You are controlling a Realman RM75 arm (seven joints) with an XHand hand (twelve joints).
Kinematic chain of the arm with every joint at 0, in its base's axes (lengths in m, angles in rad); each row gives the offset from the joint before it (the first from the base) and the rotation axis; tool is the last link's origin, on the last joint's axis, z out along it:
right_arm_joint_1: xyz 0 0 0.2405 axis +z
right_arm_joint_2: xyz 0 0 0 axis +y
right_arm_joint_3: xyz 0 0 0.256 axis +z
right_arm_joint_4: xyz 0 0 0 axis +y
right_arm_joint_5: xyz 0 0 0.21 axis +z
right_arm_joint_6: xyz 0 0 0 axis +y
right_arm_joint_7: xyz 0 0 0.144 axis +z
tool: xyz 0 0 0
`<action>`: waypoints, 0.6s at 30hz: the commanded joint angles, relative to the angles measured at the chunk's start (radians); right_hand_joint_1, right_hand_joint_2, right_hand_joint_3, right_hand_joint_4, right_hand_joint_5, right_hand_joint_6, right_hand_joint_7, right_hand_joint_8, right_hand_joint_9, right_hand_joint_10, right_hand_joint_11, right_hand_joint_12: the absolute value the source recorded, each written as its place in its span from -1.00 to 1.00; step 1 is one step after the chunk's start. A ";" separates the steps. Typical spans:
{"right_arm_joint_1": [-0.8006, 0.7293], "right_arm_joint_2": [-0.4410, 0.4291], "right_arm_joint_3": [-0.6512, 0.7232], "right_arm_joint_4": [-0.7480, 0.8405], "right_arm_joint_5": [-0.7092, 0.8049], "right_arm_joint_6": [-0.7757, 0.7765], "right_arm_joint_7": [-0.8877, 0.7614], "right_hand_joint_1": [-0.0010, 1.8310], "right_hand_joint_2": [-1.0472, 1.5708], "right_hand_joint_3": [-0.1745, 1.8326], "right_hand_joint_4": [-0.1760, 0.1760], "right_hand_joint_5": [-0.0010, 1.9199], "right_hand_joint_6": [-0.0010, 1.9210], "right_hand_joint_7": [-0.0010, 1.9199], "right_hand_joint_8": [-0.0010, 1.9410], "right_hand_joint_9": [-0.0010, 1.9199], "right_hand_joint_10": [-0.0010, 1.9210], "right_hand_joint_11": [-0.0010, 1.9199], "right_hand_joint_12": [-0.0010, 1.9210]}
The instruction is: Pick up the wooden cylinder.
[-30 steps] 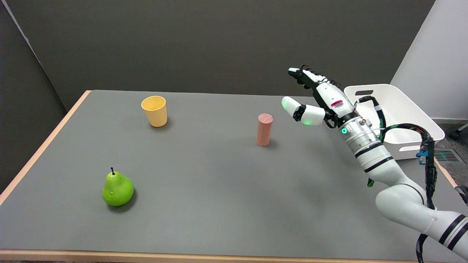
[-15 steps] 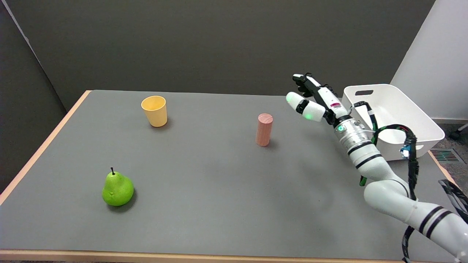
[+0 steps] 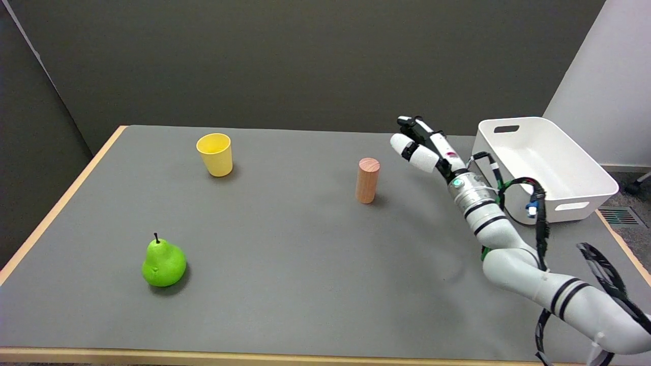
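Fingers (image 3: 407,133) spread near one wooden cylinder (image 3: 367,180).

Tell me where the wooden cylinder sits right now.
In the head view the wooden cylinder stands upright right of the table's middle, just left of the open right hand, which isn't touching it; the yellow cup is far to its left.

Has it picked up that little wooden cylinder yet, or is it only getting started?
Only starting. The light-brown wooden cylinder stands upright and untouched on the grey table. The right hand hovers open to its right, holding nothing. Closing in, gripping and lifting are all left.
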 commanded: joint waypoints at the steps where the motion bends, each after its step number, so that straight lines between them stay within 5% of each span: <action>1: 0.172 -0.132 -0.152 -0.276 -0.004 0.004 0.161 -0.74 0.25 0.13 0.26 -0.82 -0.58 -0.73 -0.68 -0.74 -0.33 -0.85 0.23; 18: 0.192 -0.160 -0.171 -0.313 -0.078 0.041 0.243 -0.75 0.25 0.14 0.34 -0.81 -0.58 -0.74 -0.68 -0.74 -0.34 -0.85 0.22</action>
